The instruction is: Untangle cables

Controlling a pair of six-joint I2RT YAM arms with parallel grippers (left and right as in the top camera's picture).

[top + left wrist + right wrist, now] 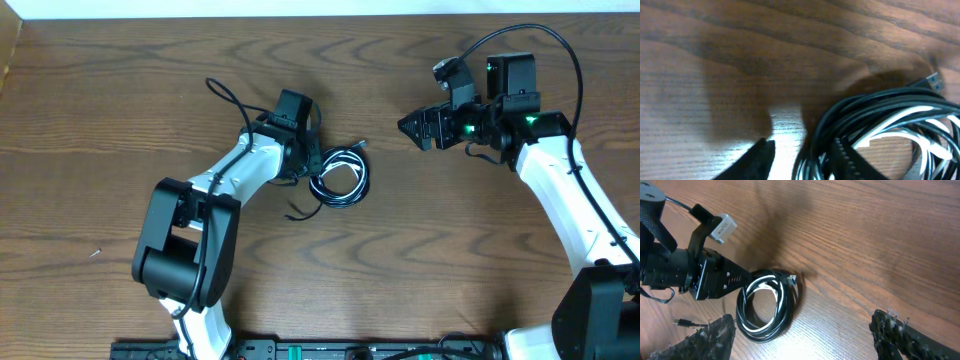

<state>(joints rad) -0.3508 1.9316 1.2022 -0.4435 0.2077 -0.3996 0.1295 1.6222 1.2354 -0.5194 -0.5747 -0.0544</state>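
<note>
Across the brown wood-grain tabletop (100, 120) two white-and-black arms reach inward. From the near edge the left arm (235, 172) stretches toward the middle, while the right arm (562, 190) comes up the right side with its wrist turned toward the centre. The left claw (313, 168) is down at the left rim of the cables (340, 180), its fingers (757, 161) standing apart with a few black strands lying between them. The right claw (415, 128) hangs spread wide, well apart from the bundle, gripping nothing. The cables lie coiled in a loose ring near the middle of the tabletop, black cords wound together with one white one. A small plug (932, 81) pokes out at the ring's far right edge.
</note>
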